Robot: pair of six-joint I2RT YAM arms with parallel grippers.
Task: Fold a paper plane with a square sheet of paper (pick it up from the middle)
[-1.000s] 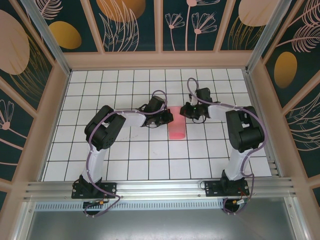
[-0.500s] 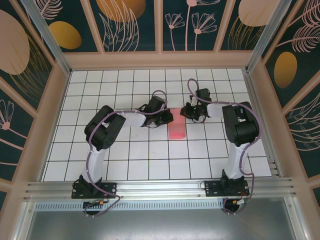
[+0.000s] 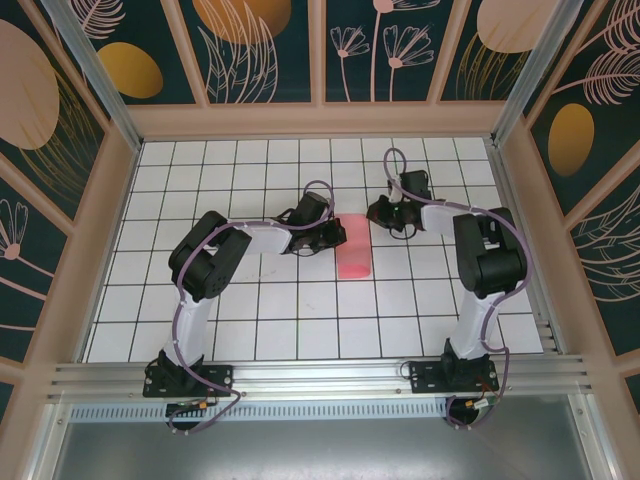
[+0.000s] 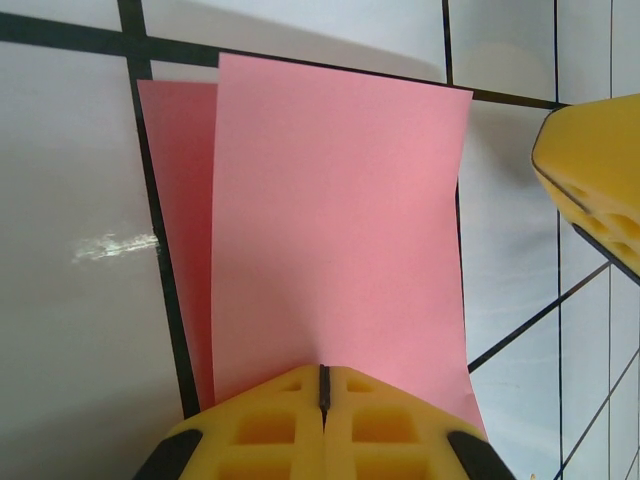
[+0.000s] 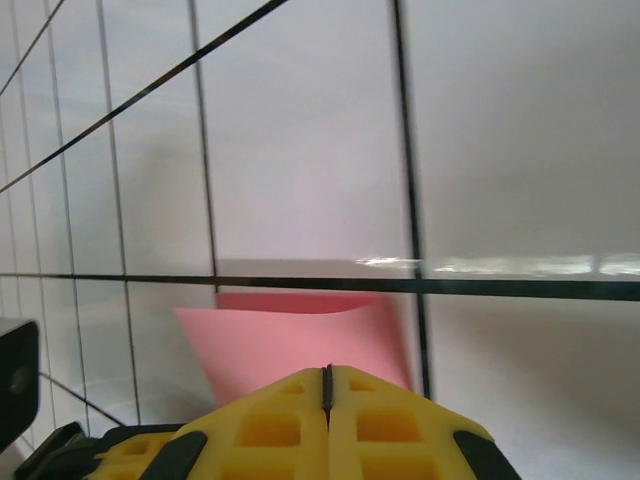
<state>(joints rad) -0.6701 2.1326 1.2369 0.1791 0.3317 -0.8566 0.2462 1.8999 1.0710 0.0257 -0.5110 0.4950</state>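
White grid table (image 3: 250, 330), boxed in by dark floral walls (image 3: 270, 50). You have both arms reaching to mid-table.

- Left gripper (image 3: 338, 232): jaws together, with nothing visibly pinched between them. In the top view it sits at the far-left corner of the paper (image 3: 353, 252). In its own wrist view the gripper (image 4: 322, 385) has its tips over the paper (image 4: 335, 230), which stretches straight away from them. You cannot tell whether the tips press the paper or hover just over it.
- Right gripper (image 3: 372, 212): jaws together, carrying nothing. It stands just beyond the far-right corner and looks clear of the paper. Its wrist view puts the gripper (image 5: 327, 380) behind the paper (image 5: 300, 335), which lies ahead and slightly left. One of its yellow fingers (image 4: 590, 190) shows beside the paper in the left wrist view.
- Paper: pink, folded to a narrow rectangle and lying near the table's middle, one end curled up. A lower layer peeks out along one long side. The long axis runs near to far, tilted a little, and both grippers are at the far end.

Judgement: your left gripper is the nearer one. The next crease likely depends on that near-far axis, so work along it, not across it.
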